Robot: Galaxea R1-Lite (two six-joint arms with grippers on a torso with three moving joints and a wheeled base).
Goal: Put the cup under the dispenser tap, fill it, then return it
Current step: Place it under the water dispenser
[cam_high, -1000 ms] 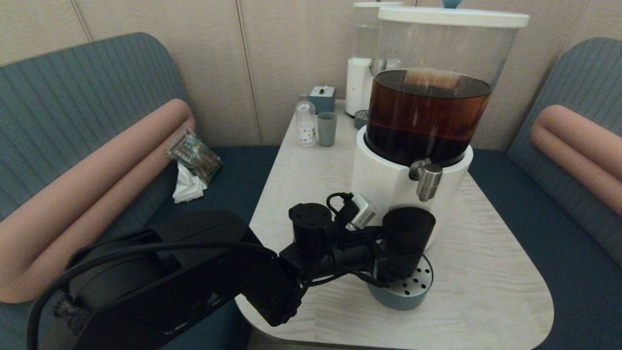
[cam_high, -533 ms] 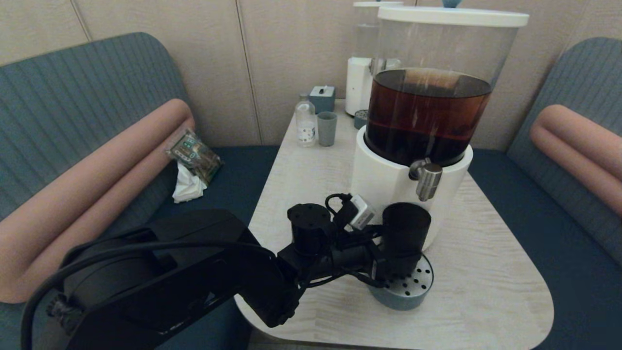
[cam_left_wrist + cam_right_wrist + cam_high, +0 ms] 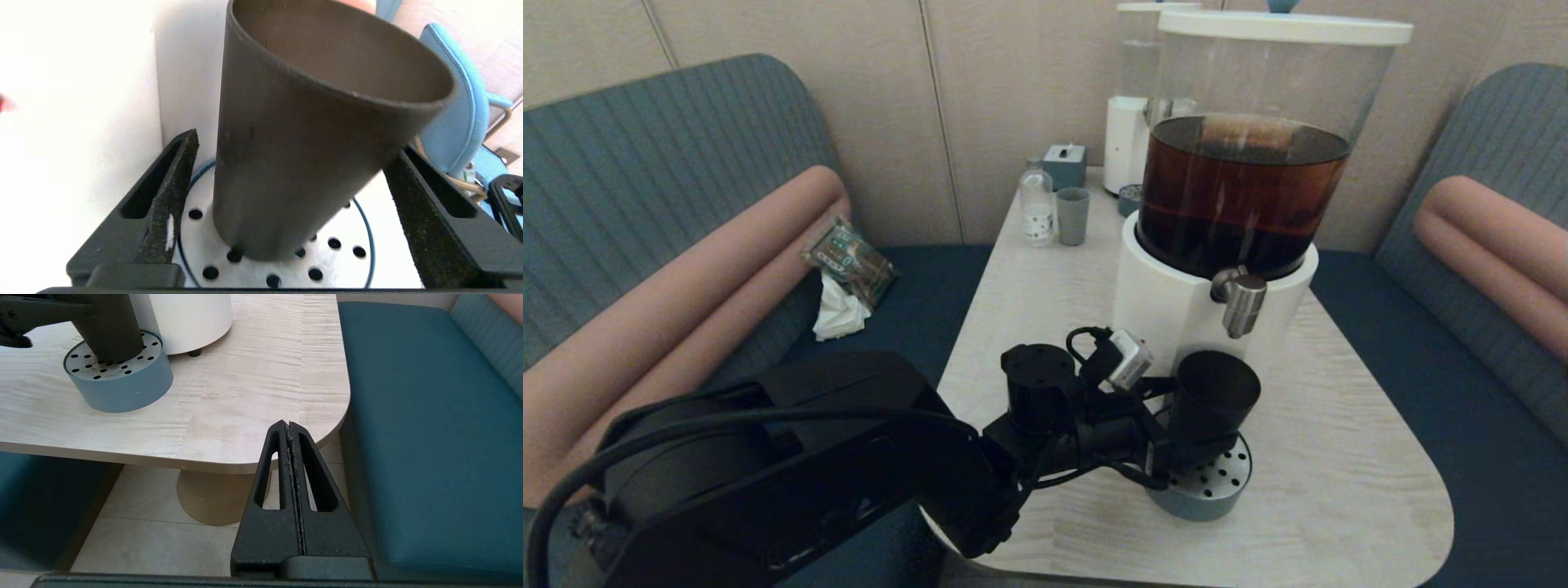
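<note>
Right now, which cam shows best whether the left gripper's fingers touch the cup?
Left wrist: the cup leans on the drip tray, clear of one finger. Head view hides those fingers; right wrist shows only the base.

The cup (image 3: 1213, 400) looks like dark matt plastic, opaque at its wall in the left wrist view. Above it, the dispenser tap (image 3: 1241, 300) is brushed metal with a dull sheen. The dispenser's tank (image 3: 1258, 90) is clear glossy plastic over a smooth white base (image 3: 1168, 306). Under the cup, the drip tray (image 3: 1205, 490) has a perforated pale top and matt blue-grey wall. The table (image 3: 1339, 457) shows pale wood grain, satin. The left gripper (image 3: 286, 212) has rough, gritty black fingers (image 3: 173, 196).
</note>
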